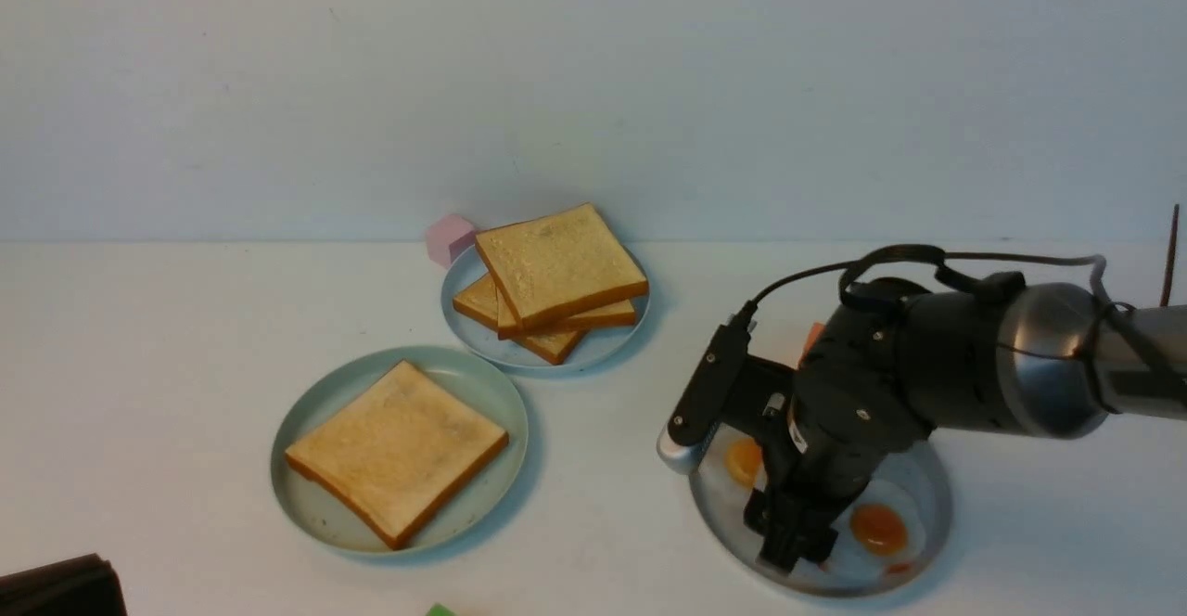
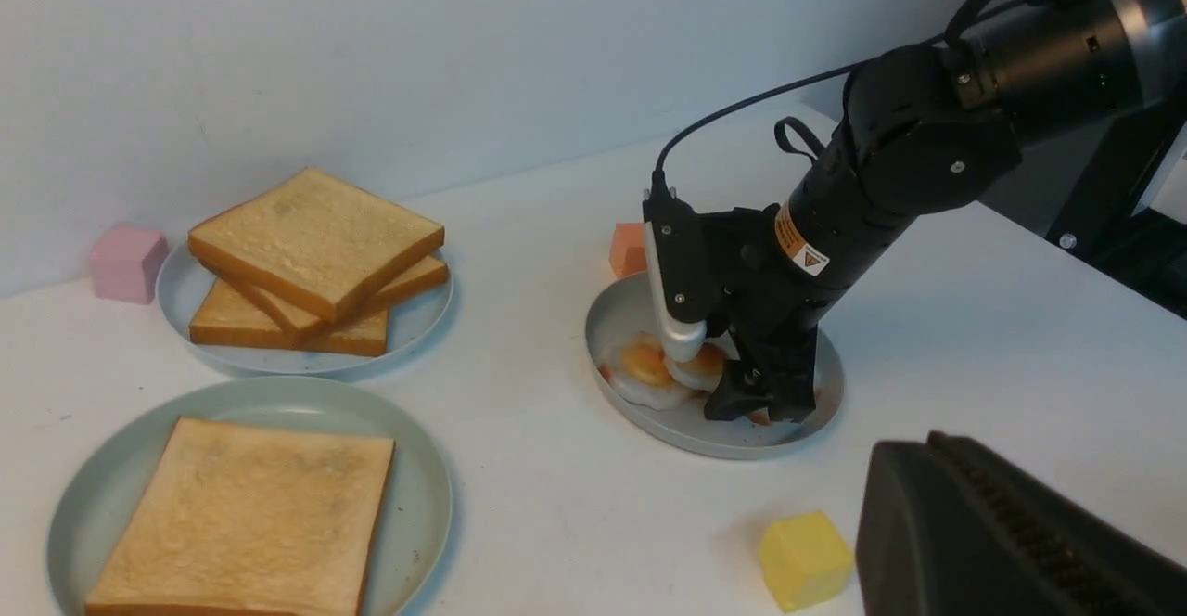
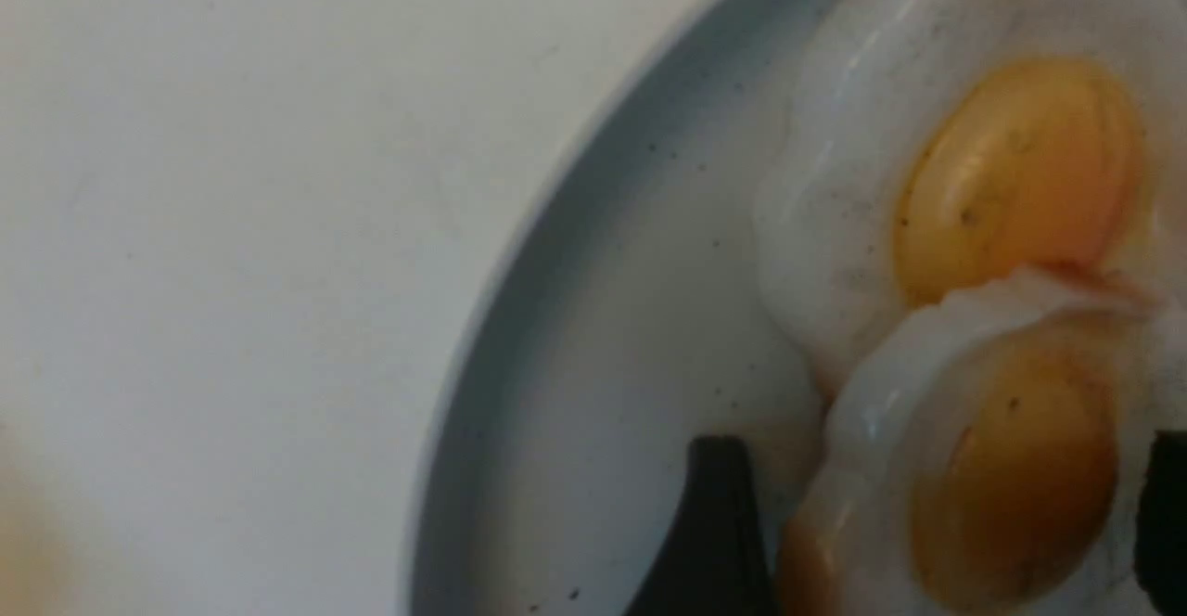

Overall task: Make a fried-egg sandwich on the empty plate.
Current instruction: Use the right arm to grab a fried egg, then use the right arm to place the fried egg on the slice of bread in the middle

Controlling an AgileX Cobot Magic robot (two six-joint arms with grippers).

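Note:
The mint-green plate (image 1: 464,380) sits front left with one toast slice (image 1: 399,449) on it; it also shows in the left wrist view (image 2: 422,468). Three toy fried eggs (image 1: 876,528) lie on a small speckled plate (image 1: 923,495), two of them overlapping. My right gripper (image 1: 793,542) is down in that plate, open. In the right wrist view its fingers (image 3: 714,532) stand either side of the nearer egg (image 3: 1011,468), with another egg (image 3: 1020,180) beyond. My left gripper (image 2: 927,454) hangs near the front left; only one dark finger shows.
A pile of bare toast (image 1: 556,268) sits on a grey-blue plate (image 1: 482,338) behind the mint plate. A pink cube (image 1: 450,237) stands by the wall, an orange cube (image 2: 629,247) behind the egg plate, a yellow cube (image 2: 803,558) near my left gripper.

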